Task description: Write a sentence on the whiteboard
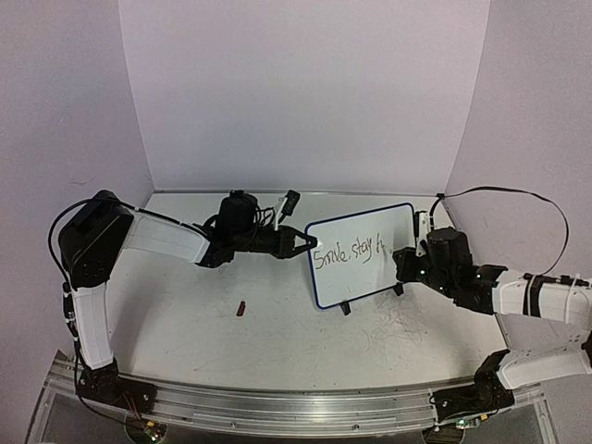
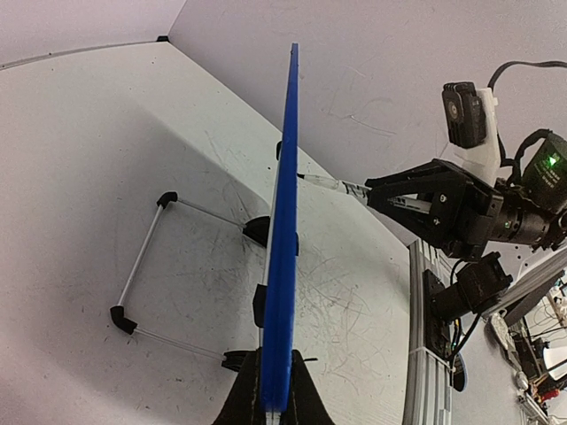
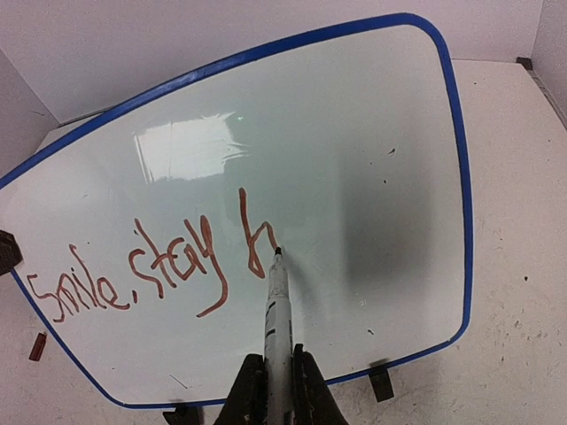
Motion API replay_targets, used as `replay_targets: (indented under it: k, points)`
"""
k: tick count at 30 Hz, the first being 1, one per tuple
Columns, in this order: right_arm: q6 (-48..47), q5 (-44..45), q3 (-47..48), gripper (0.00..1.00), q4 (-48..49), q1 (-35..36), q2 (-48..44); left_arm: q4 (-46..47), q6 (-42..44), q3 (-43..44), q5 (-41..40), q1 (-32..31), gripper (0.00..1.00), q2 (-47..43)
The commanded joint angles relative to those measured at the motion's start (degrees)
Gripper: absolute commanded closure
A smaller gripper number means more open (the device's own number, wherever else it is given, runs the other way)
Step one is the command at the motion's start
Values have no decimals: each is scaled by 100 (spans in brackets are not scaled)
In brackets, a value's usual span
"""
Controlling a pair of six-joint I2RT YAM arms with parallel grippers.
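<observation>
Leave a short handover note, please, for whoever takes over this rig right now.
Left pincer: shut on the left edge of the whiteboard, steadying it upright on the table.
Right pincer: shut on a marker, tip on the board's face at the end of the last stroke.
Done: the sentence, in red ink, reads "Smile, stay h" so far.
Left: finish the word begun with "h", then lift the marker off.

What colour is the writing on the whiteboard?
Reddish-brown; the writing on the whiteboard shows best in the right wrist view.
</observation>
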Motion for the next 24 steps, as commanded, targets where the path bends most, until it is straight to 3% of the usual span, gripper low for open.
replay_targets:
  k: [1, 24]
  points:
    - [-68, 102, 211, 100, 84, -38, -118, -210, 28, -83, -20, 31, 100, -263]
    - [-179, 149, 234, 100, 316, -87, 270, -211, 45, -81, 6, 31, 100, -247]
